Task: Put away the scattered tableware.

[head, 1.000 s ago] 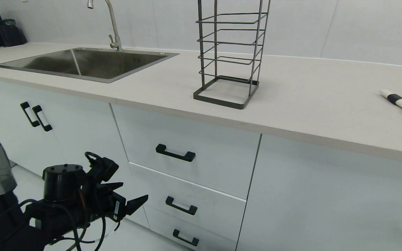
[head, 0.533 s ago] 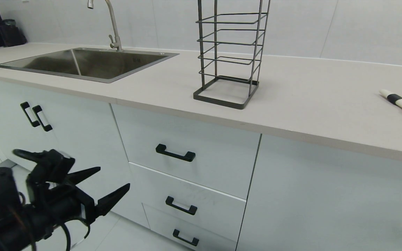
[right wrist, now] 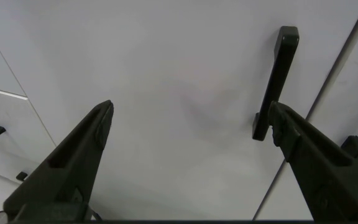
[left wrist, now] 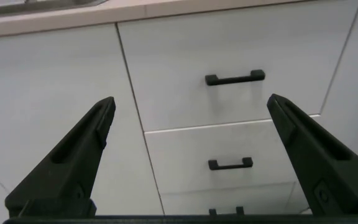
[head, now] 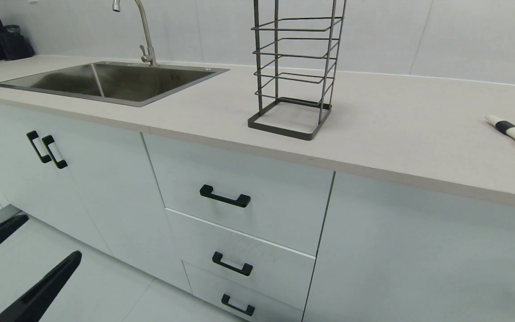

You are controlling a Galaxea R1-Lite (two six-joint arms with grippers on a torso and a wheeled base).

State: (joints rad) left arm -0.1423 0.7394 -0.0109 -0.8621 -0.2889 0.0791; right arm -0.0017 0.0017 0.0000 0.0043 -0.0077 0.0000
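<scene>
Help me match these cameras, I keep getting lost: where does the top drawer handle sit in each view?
Head view: top drawer handle near the centre, below the countertop edge.
Left wrist view: top drawer handle seen between the fingers of the left gripper.
Right wrist view: I cannot pick it out; a cabinet door with a vertical handle faces the camera.
Shared landmark: the middle drawer handle, directly below it.

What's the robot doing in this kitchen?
Nothing is being held yet. The robot's left hand is open, low in front of the drawers, and its right hand is open, facing a cabinet door. A white utensil, maybe a knife, lies on the counter, apart from the wire rack.
</scene>
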